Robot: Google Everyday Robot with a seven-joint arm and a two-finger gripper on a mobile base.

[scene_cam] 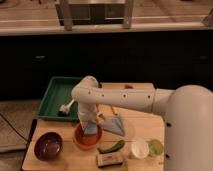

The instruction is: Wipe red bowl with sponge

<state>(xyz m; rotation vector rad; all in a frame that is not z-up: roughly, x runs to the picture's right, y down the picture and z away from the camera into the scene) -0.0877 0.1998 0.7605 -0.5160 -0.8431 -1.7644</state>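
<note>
The red bowl (86, 139) sits on the wooden table (145, 130) near its front middle. The light-blue sponge (91, 128) is held in my gripper, over the bowl. My white arm reaches in from the right and bends down over the bowl. The gripper's end is closed on the sponge over the bowl.
A maroon-brown bowl (48, 146) sits front left. A grey-blue cloth (116, 124) lies right of the red bowl. A green pepper (112, 147), a tan block (109, 159), a white cup (139, 148) and a lime (155, 147) lie in front. A green tray (55, 95) with a brush (65, 108) is back left.
</note>
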